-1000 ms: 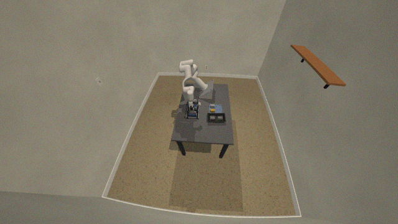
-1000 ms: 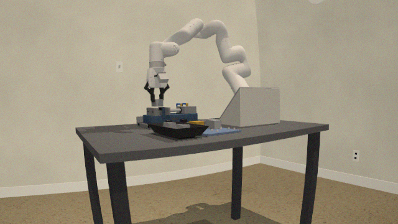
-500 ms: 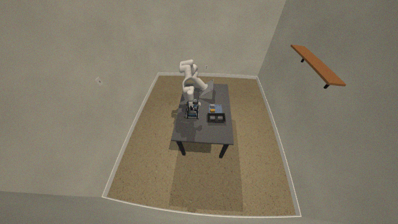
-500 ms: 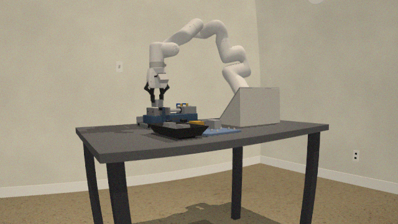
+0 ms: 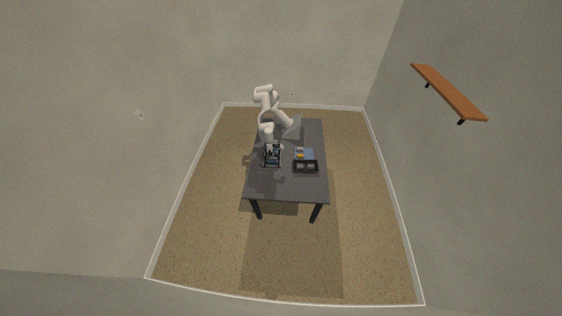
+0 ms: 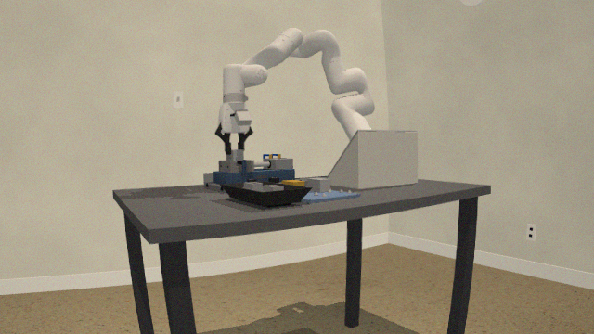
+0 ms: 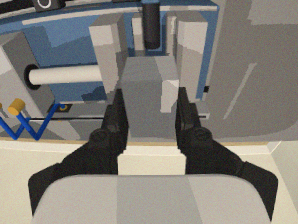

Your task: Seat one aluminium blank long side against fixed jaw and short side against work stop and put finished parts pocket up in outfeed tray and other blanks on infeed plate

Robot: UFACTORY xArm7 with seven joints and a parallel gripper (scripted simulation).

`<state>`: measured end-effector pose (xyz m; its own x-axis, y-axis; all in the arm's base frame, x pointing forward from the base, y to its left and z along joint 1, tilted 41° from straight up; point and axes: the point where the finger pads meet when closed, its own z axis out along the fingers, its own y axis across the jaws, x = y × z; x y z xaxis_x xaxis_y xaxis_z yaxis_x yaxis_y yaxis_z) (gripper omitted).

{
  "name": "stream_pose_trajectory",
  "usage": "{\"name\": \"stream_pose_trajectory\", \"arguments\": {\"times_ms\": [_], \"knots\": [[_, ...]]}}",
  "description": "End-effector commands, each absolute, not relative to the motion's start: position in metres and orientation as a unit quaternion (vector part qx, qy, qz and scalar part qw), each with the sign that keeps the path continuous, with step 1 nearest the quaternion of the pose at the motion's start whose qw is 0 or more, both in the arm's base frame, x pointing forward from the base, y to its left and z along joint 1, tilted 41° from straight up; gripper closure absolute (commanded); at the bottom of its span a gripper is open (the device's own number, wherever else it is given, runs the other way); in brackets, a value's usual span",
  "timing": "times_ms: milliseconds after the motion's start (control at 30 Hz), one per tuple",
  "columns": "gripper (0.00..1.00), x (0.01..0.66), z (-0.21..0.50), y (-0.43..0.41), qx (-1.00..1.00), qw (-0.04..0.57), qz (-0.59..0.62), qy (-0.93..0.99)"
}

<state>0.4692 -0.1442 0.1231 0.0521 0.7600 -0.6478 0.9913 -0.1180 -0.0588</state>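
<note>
pincer (image 7: 148, 112) clenched on aluminium blank (image 7: 143, 83) over vise (image 7: 73, 30), blank's lower edge hidden

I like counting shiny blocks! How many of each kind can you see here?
Aluminium blanks: 2, one in the end effector, one on the infeed plate
Brass blank: 1
Finished parts in the outfeed tray: 2
Total: 5

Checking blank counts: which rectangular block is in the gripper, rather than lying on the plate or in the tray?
The grey aluminium blank between the gripper fingers, over the vise opening.
</note>
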Motion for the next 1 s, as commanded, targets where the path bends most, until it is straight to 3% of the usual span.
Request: {"name": "stream_pose_trajectory", "arguments": {"times_ms": [0, 967], "knots": [[1.0, 0.4709, 0.1232, -0.1435, 0.694, 0.21, -0.275, 0.631], [1.0, 0.4698, 0.1159, -0.1496, 0.694, 0.21, -0.275, 0.631]]}}
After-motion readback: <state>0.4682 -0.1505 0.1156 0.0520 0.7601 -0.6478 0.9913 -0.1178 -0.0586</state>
